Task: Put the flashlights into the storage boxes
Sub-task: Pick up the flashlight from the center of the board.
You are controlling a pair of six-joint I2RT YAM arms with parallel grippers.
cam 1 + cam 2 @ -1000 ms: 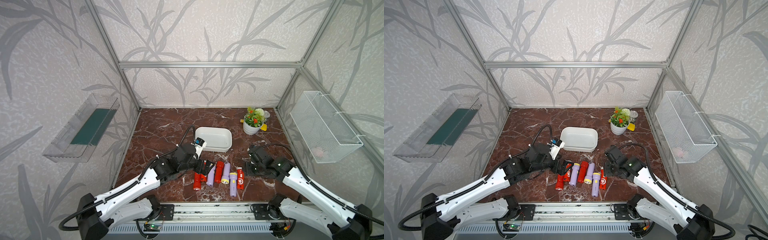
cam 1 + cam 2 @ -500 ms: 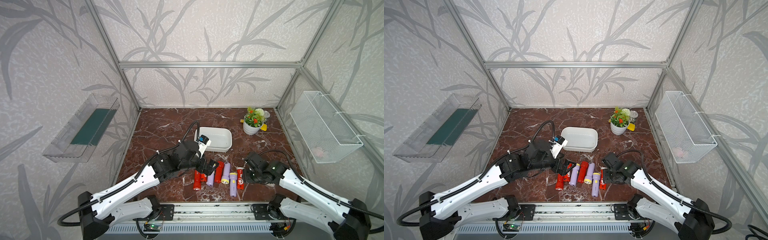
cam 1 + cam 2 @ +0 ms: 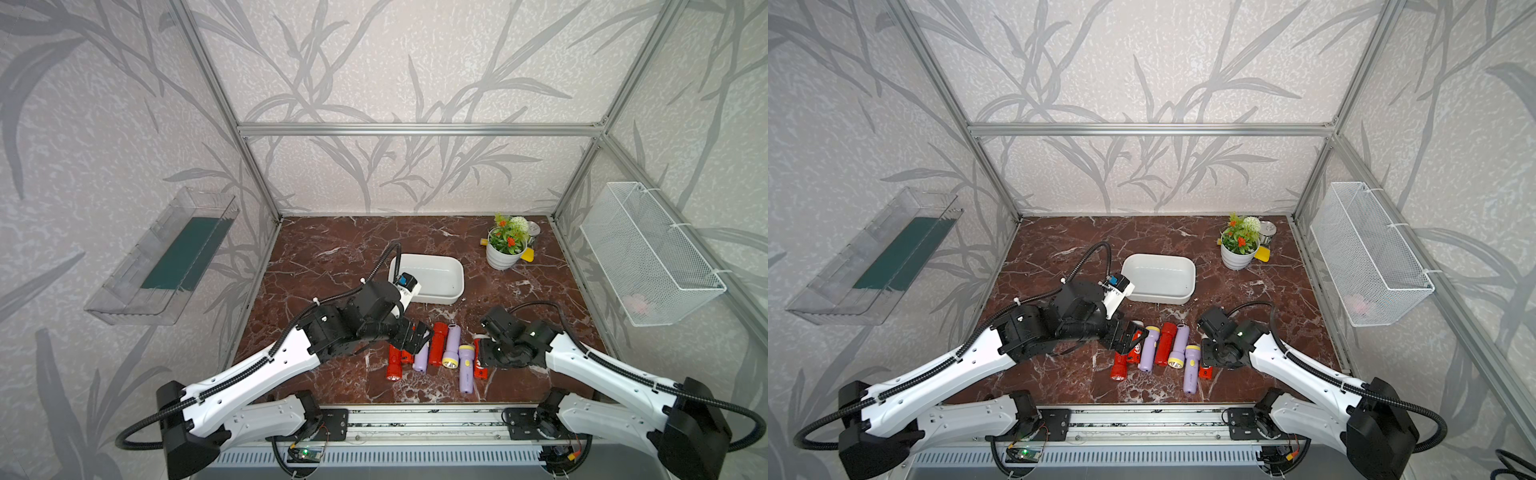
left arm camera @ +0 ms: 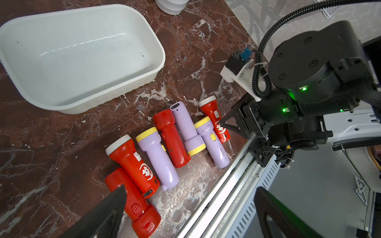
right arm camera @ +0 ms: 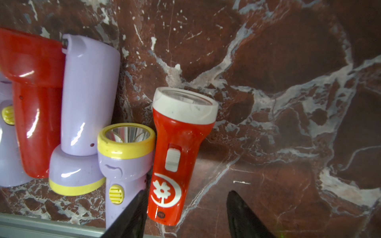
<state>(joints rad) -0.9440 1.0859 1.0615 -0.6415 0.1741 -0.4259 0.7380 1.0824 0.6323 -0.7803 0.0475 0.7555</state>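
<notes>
Several flashlights, red and lilac, lie side by side in a row (image 3: 440, 353) (image 3: 1167, 349) near the table's front edge. The white storage box (image 3: 457, 266) (image 3: 1192, 270) (image 4: 158, 51) stands empty just behind them. My left gripper (image 3: 411, 336) (image 4: 189, 197) hovers open over the row's left end, one finger overlapping the outermost red flashlight (image 4: 136, 208). My right gripper (image 3: 482, 353) (image 5: 186, 197) is open at the right end. Its fingers straddle the tail of a red flashlight with a white emblem (image 5: 177, 148), one between it and a lilac flashlight (image 5: 121, 164), the other apart.
A potted plant (image 3: 505, 249) stands at the back right with small items behind it. A white wire basket (image 3: 648, 257) hangs on the right wall and a clear tray (image 3: 166, 257) on the left wall. The metal front rail (image 3: 415, 415) runs just before the row.
My right gripper has moved down around the tail of the red flashlight at the row's right end. The left arm has shifted only slightly.
</notes>
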